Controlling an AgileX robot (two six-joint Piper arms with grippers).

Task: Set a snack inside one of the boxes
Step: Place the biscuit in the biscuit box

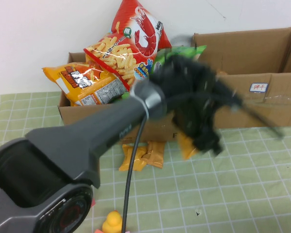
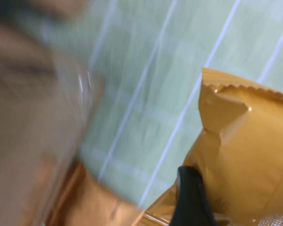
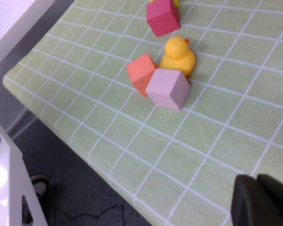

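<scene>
Left gripper (image 1: pixel 203 141) is clamped on an orange snack pack (image 2: pixel 247 155) just in front of the left box (image 1: pixel 68 112); more orange packs (image 1: pixel 141 155) lie on the mat. Right gripper (image 3: pixel 262 200) is shut, empty, parked by the near edge beside the duck (image 3: pixel 178 55). Risk: thin edge grip (only one finger (image 2: pixel 191 197) visible), so the pack may slip or catch the overstuffed box's bags.

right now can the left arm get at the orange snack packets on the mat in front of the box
Probably yes. The left end effector is already raised above the orange snack packets, an orange wrapper held between its fingers. The right end effector is shut, near the toy blocks.
</scene>
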